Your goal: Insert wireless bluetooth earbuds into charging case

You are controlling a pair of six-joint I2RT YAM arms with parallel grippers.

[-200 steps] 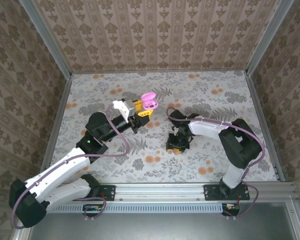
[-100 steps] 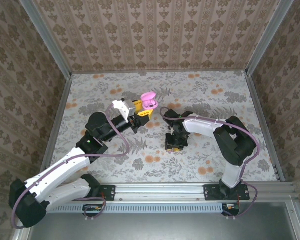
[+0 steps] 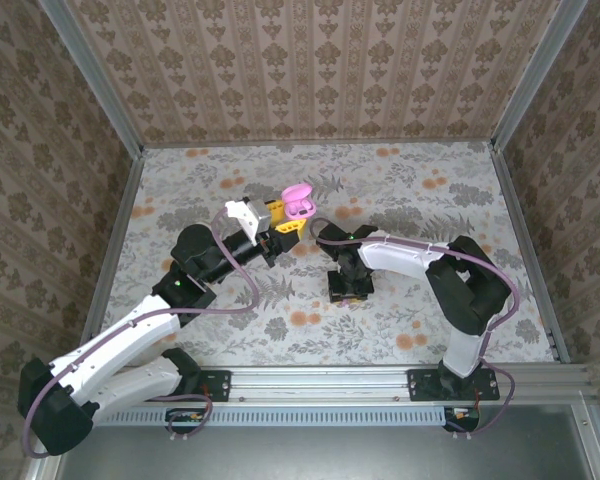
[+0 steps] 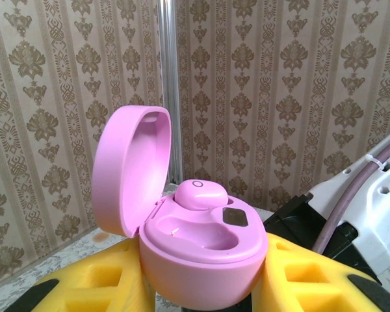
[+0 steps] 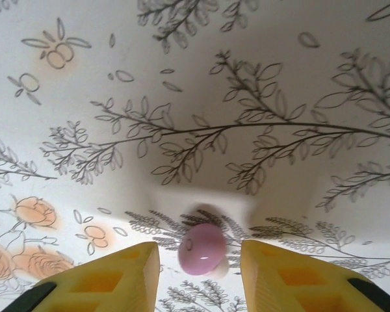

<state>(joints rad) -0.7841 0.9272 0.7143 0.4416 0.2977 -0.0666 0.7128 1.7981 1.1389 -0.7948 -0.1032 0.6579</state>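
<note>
- From above: my left hand (image 3: pixel 283 221) is clamped on the open pink case (image 3: pixel 298 203), near the middle of the table (image 3: pixel 430 190). My right hand (image 3: pixel 351 288) points down at the table a little to the right, apart from the case. The two hands will have to meet closely. A bump from my right hand could knock the case askew in my grip.
- Left wrist view: the case sits squeezed between my yellow fingers (image 4: pixel 91 286), its lid (image 4: pixel 131 166) tipped back. The seated earbud (image 4: pixel 198 194) fills the far pocket, and the near pocket (image 4: pixel 196 235) is empty. I hold a rounded, glossy shell low down. I judge it could twist or squirt out if pressed from above. A jolt might also pop the seated earbud out.
- Right wrist view: the loose earbud (image 5: pixel 203 248) lies on the table between my right fingers (image 5: pixel 117 279). They stand narrowly apart, with a gap on either side, gripping nothing. The loose earbud is tiny, round and slick. If I close off-centre, it may shoot out sideways or roll away. If I pinch it at a bad angle, it will not line up with the near pocket.
</note>
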